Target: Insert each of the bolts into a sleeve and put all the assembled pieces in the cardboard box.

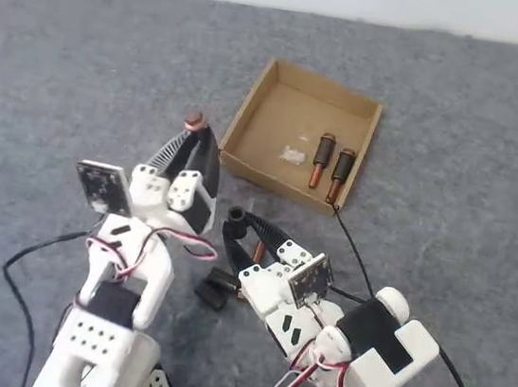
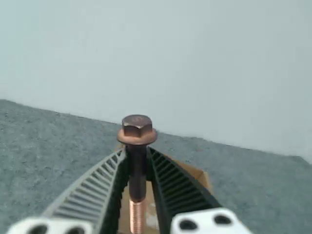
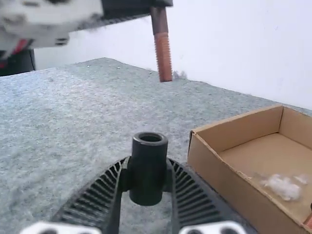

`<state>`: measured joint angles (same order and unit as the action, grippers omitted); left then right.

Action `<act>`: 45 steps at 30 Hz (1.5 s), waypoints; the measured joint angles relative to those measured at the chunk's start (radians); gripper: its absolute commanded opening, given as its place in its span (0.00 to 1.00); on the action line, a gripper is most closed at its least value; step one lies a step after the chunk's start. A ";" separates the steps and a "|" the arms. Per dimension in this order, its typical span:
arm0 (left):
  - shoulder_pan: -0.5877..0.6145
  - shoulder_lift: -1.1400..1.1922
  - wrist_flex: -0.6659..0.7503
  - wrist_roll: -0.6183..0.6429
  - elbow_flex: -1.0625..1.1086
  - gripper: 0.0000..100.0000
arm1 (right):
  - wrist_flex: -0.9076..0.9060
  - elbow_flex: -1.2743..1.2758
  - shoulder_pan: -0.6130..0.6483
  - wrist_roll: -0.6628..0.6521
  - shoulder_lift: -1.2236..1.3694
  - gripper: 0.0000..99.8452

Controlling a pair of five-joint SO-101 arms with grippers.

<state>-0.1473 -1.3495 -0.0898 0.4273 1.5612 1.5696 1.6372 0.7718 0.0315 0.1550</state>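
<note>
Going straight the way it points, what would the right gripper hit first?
Probably the left gripper and the bolt it holds, right ahead in the high view; it may pass beneath, height is unclear.

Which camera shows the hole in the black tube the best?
The right wrist view. The black tube stands upright between the fingers, close up, with its open top clear. The high view shows the tube tiny, as a dark ring from above.
</note>
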 measured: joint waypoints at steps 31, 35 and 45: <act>-0.198 -0.338 -0.506 -0.044 0.040 0.02 | -0.064 -0.005 0.000 0.008 0.002 0.01; -0.193 -0.338 -0.499 -0.069 0.044 0.02 | -0.064 -0.005 0.000 0.008 0.002 0.01; -0.189 -0.338 -0.476 -0.069 0.064 0.02 | -0.064 -0.005 0.000 0.008 0.002 0.01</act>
<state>-0.3360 -1.6870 -0.5654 0.3583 1.6256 1.5052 1.6326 0.7718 0.0391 0.1565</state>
